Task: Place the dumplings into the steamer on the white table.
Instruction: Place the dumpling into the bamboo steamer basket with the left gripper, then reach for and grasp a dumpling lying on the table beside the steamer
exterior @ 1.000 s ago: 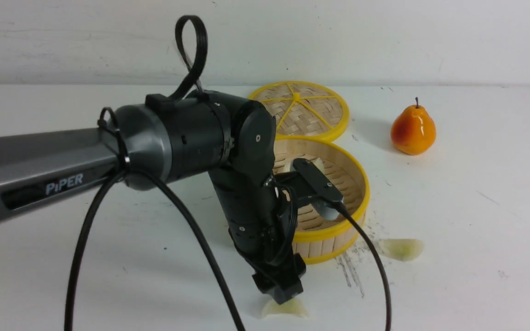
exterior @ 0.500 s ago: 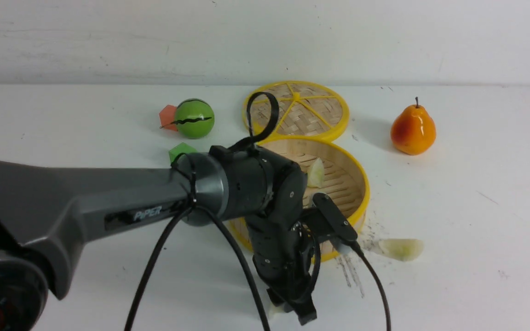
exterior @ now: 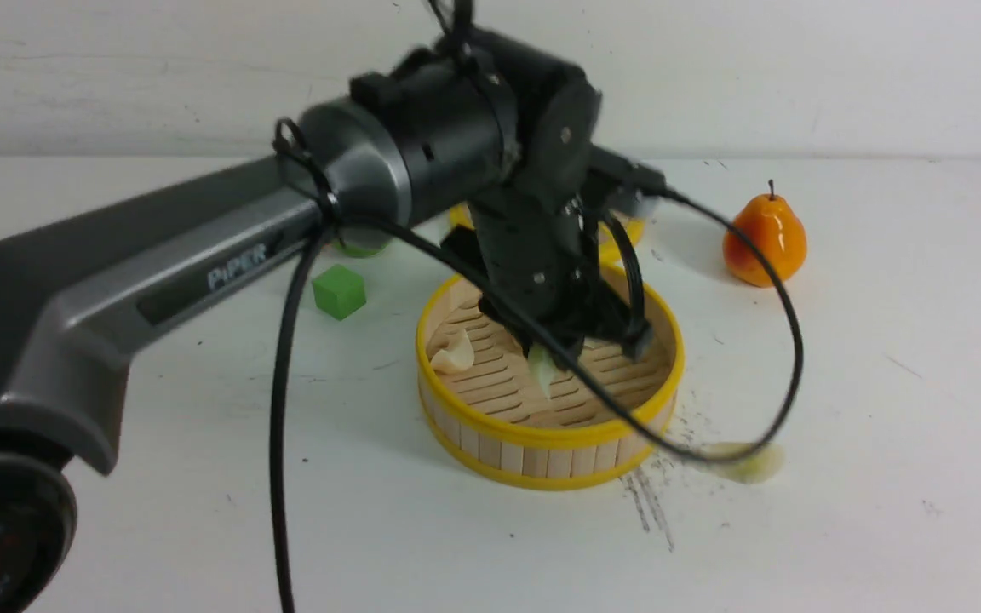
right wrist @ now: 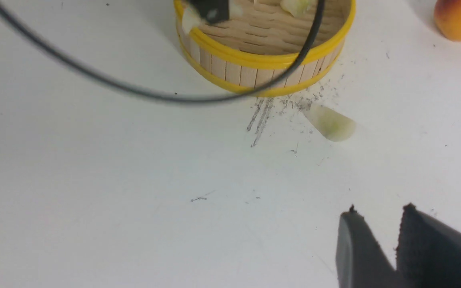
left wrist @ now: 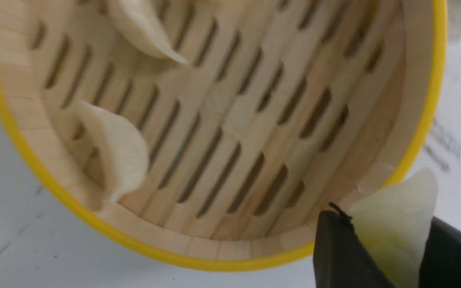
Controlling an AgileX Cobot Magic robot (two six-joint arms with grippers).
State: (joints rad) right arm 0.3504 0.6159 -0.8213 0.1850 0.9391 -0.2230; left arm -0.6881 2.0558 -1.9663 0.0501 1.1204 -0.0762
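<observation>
- Grip: the left end effector [left wrist: 390, 236] is closed part-way onto the held dumpling [left wrist: 398, 208]. It pinches the upper half, so the pale, green-tinged crescent hangs down from between the two black fingers.
- Position: that end effector hangs over the steamer [exterior: 542, 443]. In the front view the dumpling is above the slatted floor. The wrist view puts it close to the wall and yellow rim. My judgement is that it is held there so that letting go drops it inside.
- Contents: the wall-side dumpling [left wrist: 114, 152] leans against the steamer's inner wall, and the cropped dumpling [left wrist: 146, 32] lies farther in, cut off by the frame edge.
- Outside: the stray dumpling [exterior: 742, 464] lies on the table [exterior: 882, 528] just beside the steamer, on the robot's right, among dark scuff marks.
- Right end effector [right wrist: 378, 228]: it sits high over bare table, well apart from the steamer, with its fingers narrowly parted and nothing between them. It is probably kept back to leave the other arm room.
- Bystanders: the pear [exterior: 765, 238] and the green cube [exterior: 339, 291] stand away from the steamer.
- Hidden: the left arm [exterior: 201, 255], blurred, covers the far half of the steamer and whatever lies behind it. A black cable [exterior: 784, 340] crosses the stray dumpling. Only four dumplings can be counted, and I cannot tell whether another sits under the arm.
</observation>
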